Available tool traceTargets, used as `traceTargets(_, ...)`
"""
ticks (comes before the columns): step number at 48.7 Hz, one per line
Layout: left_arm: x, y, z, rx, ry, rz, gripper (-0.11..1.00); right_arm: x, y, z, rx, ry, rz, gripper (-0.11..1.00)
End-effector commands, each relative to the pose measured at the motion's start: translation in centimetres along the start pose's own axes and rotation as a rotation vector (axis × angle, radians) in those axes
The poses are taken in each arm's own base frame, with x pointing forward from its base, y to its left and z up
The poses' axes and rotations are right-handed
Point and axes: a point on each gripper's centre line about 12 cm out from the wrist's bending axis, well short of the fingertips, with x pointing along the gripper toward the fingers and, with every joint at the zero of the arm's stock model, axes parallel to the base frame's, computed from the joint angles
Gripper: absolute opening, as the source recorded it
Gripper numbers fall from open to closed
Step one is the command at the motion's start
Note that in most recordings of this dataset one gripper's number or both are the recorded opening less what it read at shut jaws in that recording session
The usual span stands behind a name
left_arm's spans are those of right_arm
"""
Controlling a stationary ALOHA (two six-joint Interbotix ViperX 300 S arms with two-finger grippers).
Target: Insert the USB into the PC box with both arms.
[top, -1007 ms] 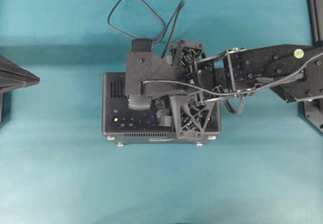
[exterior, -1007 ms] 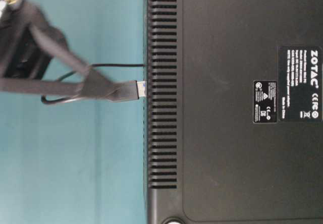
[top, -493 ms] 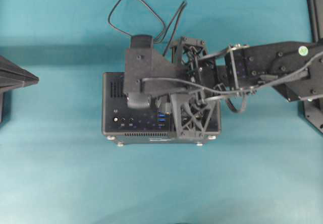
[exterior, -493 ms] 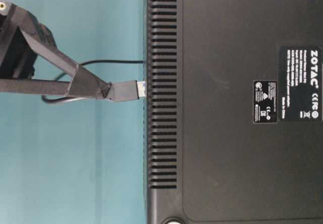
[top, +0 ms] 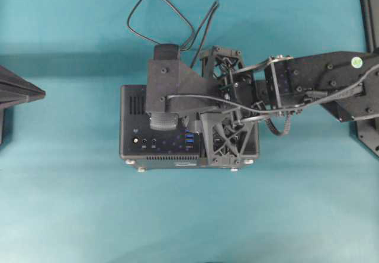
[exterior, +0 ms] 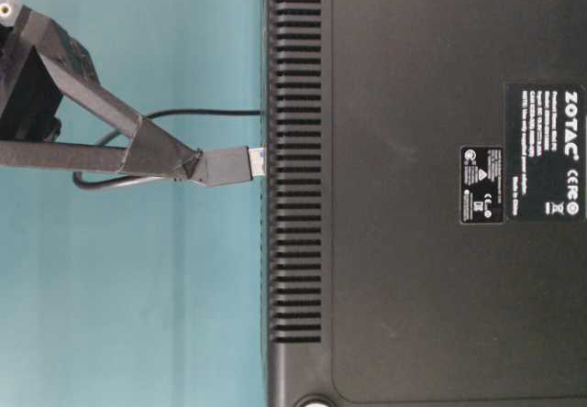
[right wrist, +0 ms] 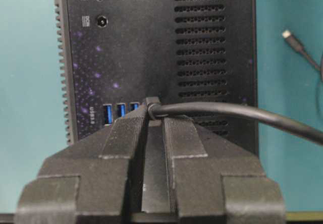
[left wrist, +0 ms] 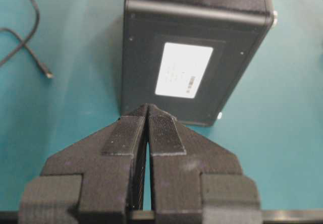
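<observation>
The right end effector [exterior: 194, 166] is clamped on the USB plug [exterior: 225, 165], whose metal tip touches the PC box [exterior: 413, 242] at its vented face beside the blue ports [right wrist: 120, 112]. A label [exterior: 558, 151] on the box reads "ZOTAC". The left end effector [left wrist: 147, 114] is closed, empty, near the box.

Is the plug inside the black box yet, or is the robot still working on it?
Nearly there. Done: the right gripper has shut on the USB, cable trailing out beside it. In hand: the plug's metal tip sits right at the PC box face, in line with the blue ports; whether it is fully seated can't be told. Left: pushing it home if needed. The left gripper is shut, holding nothing, short of the box.
</observation>
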Motion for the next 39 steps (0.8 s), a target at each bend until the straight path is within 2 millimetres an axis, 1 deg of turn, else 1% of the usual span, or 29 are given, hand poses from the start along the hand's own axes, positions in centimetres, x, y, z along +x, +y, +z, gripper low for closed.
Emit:
traceTargets(1, 0.0, 0.0, 0.5, 0.0, -0.011, -0.001, 0.0, -0.7, 0.7, -0.1, 0.009, -0.018, 0.014, 0.08)
traceTargets(8, 0.0, -0.1, 0.5, 0.0, -0.011, -0.002, 0.0, -0.8, 1.5, -0.2, 0.01, -0.016, 0.027, 0.08)
traceTargets(16, 0.0, -0.1, 0.5, 0.0, -0.009, -0.002, 0.0, -0.7, 1.8, -0.4, 0.005, -0.005, 0.029, 0.08)
traceTargets(28, 0.0, -0.1, 0.5, -0.015, -0.012, -0.002, 0.0, 0.2, 0.7, -1.1, 0.02, 0.036, 0.003, 0.08)
traceTargets(39, 0.0, -0.1, 0.5, -0.021, -0.011, -0.002, 0.0, 0.6, 0.1, -0.9, 0.029, 0.019, -0.004, 0.08)
